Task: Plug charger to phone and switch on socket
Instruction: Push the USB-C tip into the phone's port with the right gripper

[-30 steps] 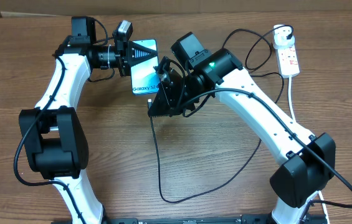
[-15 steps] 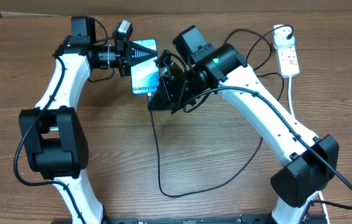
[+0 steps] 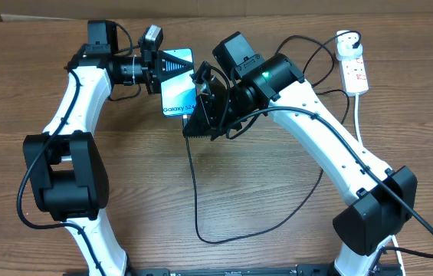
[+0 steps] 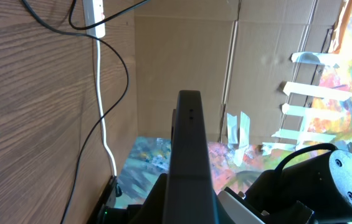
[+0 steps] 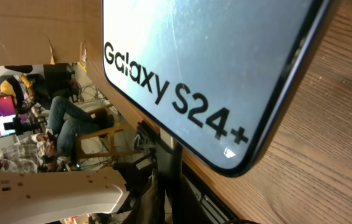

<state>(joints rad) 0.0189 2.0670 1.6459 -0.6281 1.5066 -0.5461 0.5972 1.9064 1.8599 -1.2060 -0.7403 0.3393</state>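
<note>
The slim rectangular smartphone with a blue-teal screen [image 3: 176, 92] is held up above the far middle of the brown wooden table [image 3: 155, 199], its "Galaxy S24+" lettering along the near edge. The left gripper [image 3: 155, 75] is closed on the phone's left side. In the left wrist view the phone [image 4: 188, 162] shows edge-on, dead centre.

The right gripper [image 3: 199, 119] hangs just beside the phone's near-right corner, and the upper part of its camera view is filled by the glossy screen [image 5: 225, 62]. Its jaws are closed on the charger cable's plug.

The long thin black charger cable [image 3: 194, 192] comes out from under that gripper, runs toward the near edge, then loops right and away.

Well apart at the far right lies the white power strip with red switches [image 3: 355, 73], a round white adapter [image 3: 346, 42] at its far end and a white cord [image 3: 360, 123] trailing nearer.
</note>
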